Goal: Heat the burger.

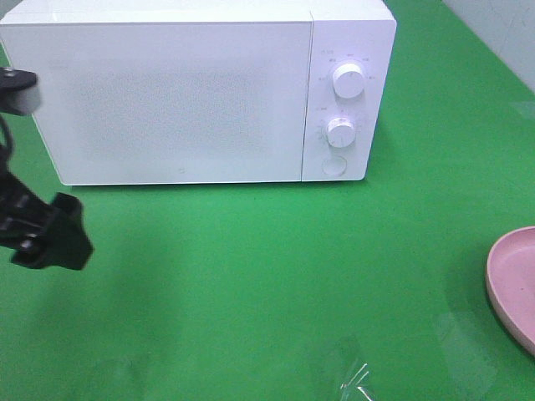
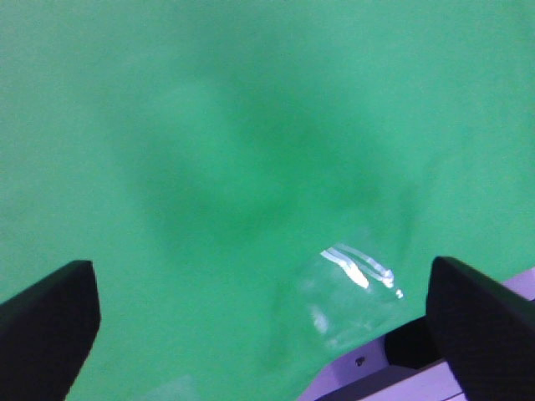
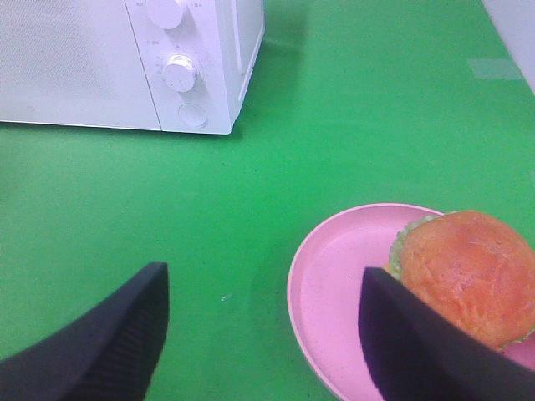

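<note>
Green table [image 1: 251,284] under everything. White microwave [image 1: 196,88] at 12 o'clock, door shut, two round knobs [image 1: 348,80] and a button on its right panel. Pink plate [image 3: 334,284] at 4 o'clock on the table, mostly cut off in the high view. The burger [image 3: 468,271] sits on the plate's far-right part, bun up, lettuce edge showing. Right gripper [image 3: 259,334] hangs above the plate's near edge, jaws apart, holding nothing. Left gripper [image 2: 259,317] at 9 o'clock, jaws spread wide over bare green, empty.
</note>
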You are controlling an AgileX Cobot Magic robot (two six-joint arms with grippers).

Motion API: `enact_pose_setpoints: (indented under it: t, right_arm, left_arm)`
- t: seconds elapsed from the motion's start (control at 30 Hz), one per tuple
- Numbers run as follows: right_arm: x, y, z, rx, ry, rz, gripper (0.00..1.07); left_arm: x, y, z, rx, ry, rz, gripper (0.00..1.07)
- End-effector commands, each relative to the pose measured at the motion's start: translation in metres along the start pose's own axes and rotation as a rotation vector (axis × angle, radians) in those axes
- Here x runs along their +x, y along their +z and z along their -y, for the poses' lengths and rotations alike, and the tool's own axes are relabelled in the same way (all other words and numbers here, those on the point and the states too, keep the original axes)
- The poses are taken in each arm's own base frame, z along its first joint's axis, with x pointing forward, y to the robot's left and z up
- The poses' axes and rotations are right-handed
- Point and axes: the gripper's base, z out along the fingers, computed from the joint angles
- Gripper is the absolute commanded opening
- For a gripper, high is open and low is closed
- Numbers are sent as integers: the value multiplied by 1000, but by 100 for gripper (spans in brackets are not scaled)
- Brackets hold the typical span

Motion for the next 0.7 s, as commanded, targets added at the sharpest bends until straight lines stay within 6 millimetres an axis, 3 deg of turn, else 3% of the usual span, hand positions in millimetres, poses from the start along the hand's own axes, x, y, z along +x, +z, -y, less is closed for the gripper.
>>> enact_pose_setpoints:
  t: [0.03, 0.13, 0.2, 0.27, 0.53, 0.67, 0.7]
  right_arm:
    - [1, -3, 0, 0, -8, 41, 66]
    - [1, -3, 0, 0, -8, 41, 66]
    - [1, -3, 0, 0, -8, 41, 66]
    - [1, -3, 0, 0, -8, 41, 66]
    - [1, -3, 0, 0, -8, 41, 66]
    - [1, -3, 0, 0, -8, 41, 66]
    - [1, -3, 0, 0, -8, 41, 66]
  left_arm:
    - [18, -27, -37, -66, -146, -38, 100]
    - [22, -33, -46, -80, -191, -35, 100]
    - [39, -56, -61, -92, -345, -4, 100]
    - [49, -68, -62, -103, -372, -3, 100]
    - [89, -102, -51, -149, -367, 62, 100]
    - [110, -103, -44, -155, -360, 113, 100]
    - [125, -102, -40, -159, -356, 148, 100]
